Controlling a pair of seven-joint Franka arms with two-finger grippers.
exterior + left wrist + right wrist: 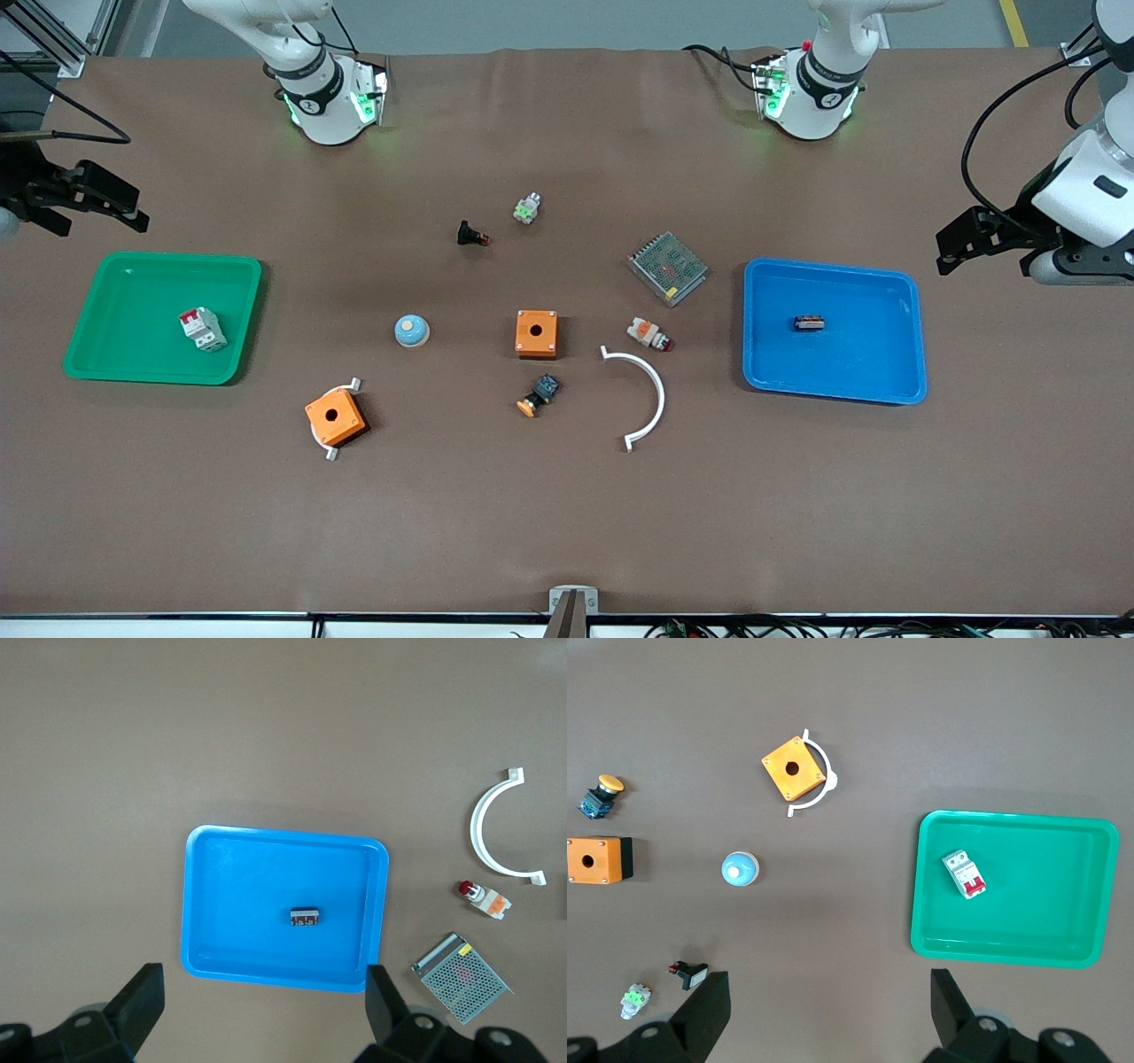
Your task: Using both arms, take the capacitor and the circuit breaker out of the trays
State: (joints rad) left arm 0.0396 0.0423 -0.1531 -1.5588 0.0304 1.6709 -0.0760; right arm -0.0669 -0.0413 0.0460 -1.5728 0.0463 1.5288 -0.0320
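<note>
The capacitor (809,322), a tiny dark block, lies in the blue tray (895,354); it also shows in the left wrist view (306,917) in the blue tray (230,904). The breaker (203,329), white with red levers, lies in the green tray (115,337); the right wrist view shows the breaker (964,874) in that tray (1063,904) too. My left gripper (952,248) (261,992) is open and empty, raised at the left arm's end of the table beside the blue tray. My right gripper (133,208) (828,992) is open and empty, raised at the right arm's end above the green tray's edge.
Between the trays lie two orange boxes (536,333) (336,418), a blue dome (412,330), a white curved bracket (647,399), a metal mesh box (668,267), a push-button with an orange cap (539,394), a white-and-orange part (648,334), a black part (470,235) and a green-white part (527,209).
</note>
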